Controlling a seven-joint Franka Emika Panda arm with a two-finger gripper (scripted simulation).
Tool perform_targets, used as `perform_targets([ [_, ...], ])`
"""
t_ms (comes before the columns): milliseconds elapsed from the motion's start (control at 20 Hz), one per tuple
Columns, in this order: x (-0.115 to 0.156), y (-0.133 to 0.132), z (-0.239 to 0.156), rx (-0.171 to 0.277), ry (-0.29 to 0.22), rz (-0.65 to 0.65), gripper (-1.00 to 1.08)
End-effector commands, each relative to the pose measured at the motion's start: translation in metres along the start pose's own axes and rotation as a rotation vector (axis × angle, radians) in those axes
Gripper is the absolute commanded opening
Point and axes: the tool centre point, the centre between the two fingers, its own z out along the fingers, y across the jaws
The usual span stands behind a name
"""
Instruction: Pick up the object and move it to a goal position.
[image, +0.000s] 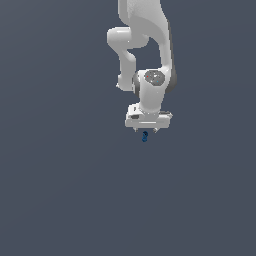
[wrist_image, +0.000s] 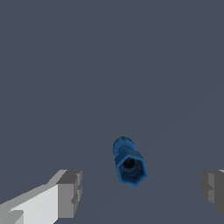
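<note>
The object (image: 144, 136) is a tiny dark-blue lumpy piece directly under the white arm's hand in the exterior view. In the wrist view the object (wrist_image: 128, 162) looks like a short blue bolt with a hexagonal end and a dark hole, lying on the grey floor. My gripper (wrist_image: 142, 192) is open, with one grey fingertip (wrist_image: 70, 193) on one side and the other fingertip (wrist_image: 213, 190) far off on the opposite side. The object lies between the two fingers, touching neither. In the exterior view the gripper (image: 146, 130) hangs just above the object.
A uniform dark grey floor (image: 60, 190) fills both views. The white arm (image: 145, 45) reaches down from the upper middle of the exterior view.
</note>
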Motion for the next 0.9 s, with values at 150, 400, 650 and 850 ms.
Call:
perform_targets([
  [150, -0.003, -0.002, 0.002, 0.001, 0.000, -0.001, 1.00],
  [400, -0.003, -0.003, 0.012, 0.001, 0.000, -0.001, 1.00],
  [650, -0.005, -0.003, 0.035, 0.001, 0.000, -0.001, 1.00],
  [850, -0.005, -0.003, 0.048, 0.001, 0.000, -0.001, 1.00],
])
